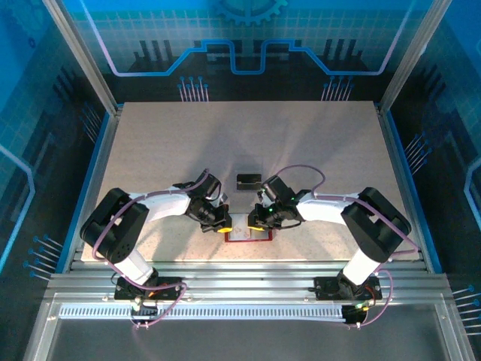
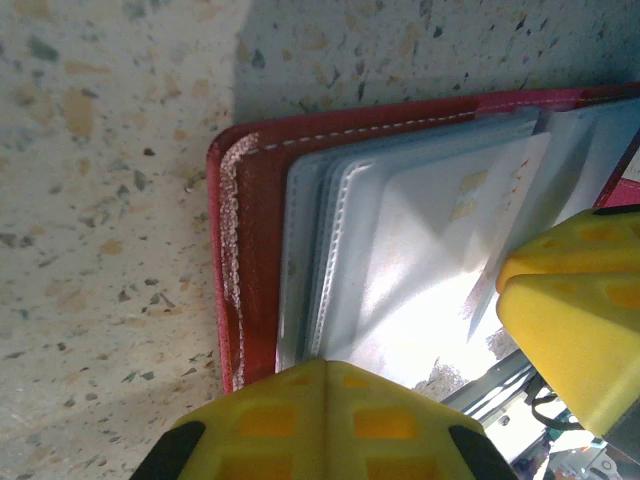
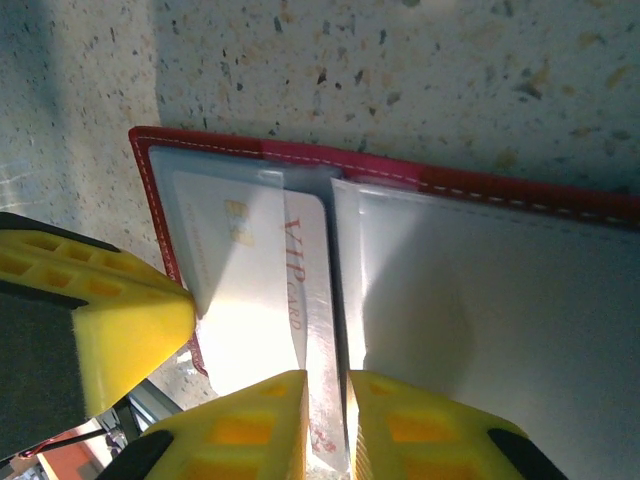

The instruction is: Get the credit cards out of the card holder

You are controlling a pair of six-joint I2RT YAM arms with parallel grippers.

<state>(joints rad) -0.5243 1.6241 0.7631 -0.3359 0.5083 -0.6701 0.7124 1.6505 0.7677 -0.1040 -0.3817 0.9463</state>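
Note:
The red card holder (image 1: 248, 238) lies open near the table's front edge, its pale grey pockets (image 2: 400, 250) facing up. My left gripper (image 2: 327, 362) is shut, its yellow tips together on the pockets' near edge beside the red cover (image 2: 255, 230). My right gripper (image 3: 327, 385) is part open around a silvery credit card (image 3: 312, 290) with red "VIP CARD" lettering, which sticks out of the card holder (image 3: 400, 172) along the middle fold. The part of this card (image 3: 235, 270) with a gold chip lies in the left pocket. From above, the left gripper (image 1: 223, 223) and right gripper (image 1: 258, 219) meet over the holder.
A small dark rectangular object (image 1: 247, 180) lies on the speckled table (image 1: 316, 150) just beyond the two grippers. The table's front edge and metal rails (image 1: 248, 282) run right in front of the card holder. A yellow finger (image 3: 120, 320) of the left gripper stands close to the right one.

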